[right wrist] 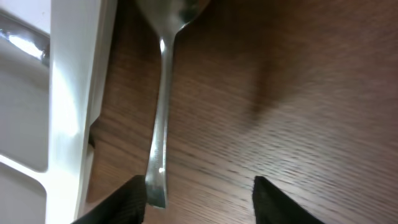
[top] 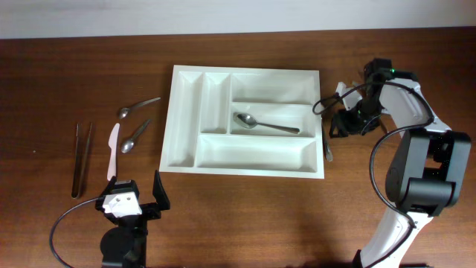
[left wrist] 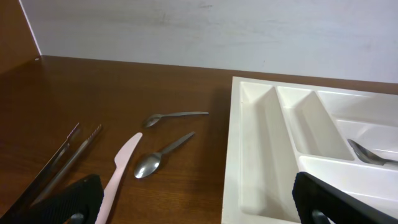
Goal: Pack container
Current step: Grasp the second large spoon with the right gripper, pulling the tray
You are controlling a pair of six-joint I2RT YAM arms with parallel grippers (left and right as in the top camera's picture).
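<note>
The container lies flat at the middle of the table, its two narrow compartments toward 9 o'clock and its three long ones toward 3 o'clock. In the middle long compartment we see one metal spoon; the other compartments hold nothing.

At 3 o'clock from the container, just beside its rim, lies a metal utensil with its handle running along the rim. The right gripper hangs over it with its fingers spread. One finger is at the handle's end, but we cannot tell whether it touches.

At 9 o'clock lie two spoons, a pale knife and a pair of thin dark tongs.

At 7 o'clock the left gripper sits spread wide, holding nothing.
</note>
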